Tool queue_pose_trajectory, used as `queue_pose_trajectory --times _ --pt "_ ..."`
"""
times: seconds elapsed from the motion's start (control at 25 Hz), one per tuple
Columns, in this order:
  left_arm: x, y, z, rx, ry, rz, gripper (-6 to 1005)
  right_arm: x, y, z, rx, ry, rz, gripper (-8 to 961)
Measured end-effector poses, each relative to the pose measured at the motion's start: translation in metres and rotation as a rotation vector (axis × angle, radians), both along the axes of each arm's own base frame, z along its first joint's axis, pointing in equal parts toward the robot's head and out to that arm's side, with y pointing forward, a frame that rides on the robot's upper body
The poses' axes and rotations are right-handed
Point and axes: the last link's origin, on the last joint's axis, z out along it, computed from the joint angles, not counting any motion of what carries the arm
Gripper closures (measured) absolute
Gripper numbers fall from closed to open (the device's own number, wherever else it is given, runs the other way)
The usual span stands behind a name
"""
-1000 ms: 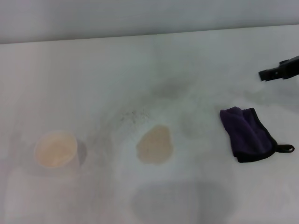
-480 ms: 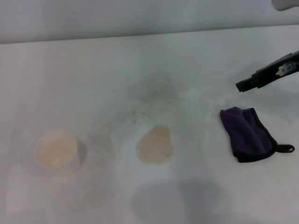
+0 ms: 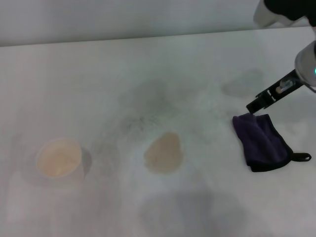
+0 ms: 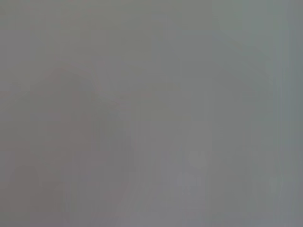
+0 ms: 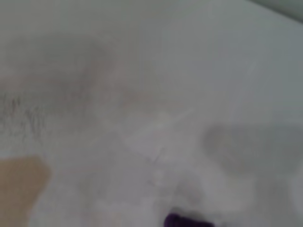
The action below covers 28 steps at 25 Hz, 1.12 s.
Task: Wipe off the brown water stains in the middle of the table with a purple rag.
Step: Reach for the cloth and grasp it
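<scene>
One arm is at work: the right gripper [image 3: 253, 106] is seen at the far corner of the purple rag [image 3: 261, 141], its dark tip just above or touching the cloth's edge; contact cannot be judged. Whether the fingers are spread or closed cannot be told, since only one dark bar is shown in the head view and none in the wrist view. From the fingers, the rag is stretched toward the robot and slightly outward, its long axis running from the tip away to the black loop [image 3: 301, 157] at the near corner. The brown water stains [image 3: 163, 153] are placed well apart from the fingers, inward across the worktop [image 3: 98, 79], with a paper cup [image 3: 59, 158] farther beyond. The left gripper is not shown, so the right arm is judged the nearer one for the pick-up.
</scene>
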Motion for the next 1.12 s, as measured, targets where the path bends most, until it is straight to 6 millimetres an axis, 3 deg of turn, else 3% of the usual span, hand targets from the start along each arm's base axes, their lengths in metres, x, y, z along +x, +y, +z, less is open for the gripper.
queue_pose_trajectory --times 0.2,0.72,1.12 --pt "0.001 0.004 0.003 0.005 0.013 -0.007 107 -0.007 -0.005 -0.013 -0.037 -0.02 -0.033 252" --pt "0.003 0.013 0.008 0.004 0.035 -0.025 108 0.02 -0.003 -0.04 -0.104 -0.046 -0.124 263" --pt "0.002 0.016 0.007 -0.006 0.034 -0.02 107 0.027 -0.001 -0.051 -0.147 -0.067 -0.135 271"
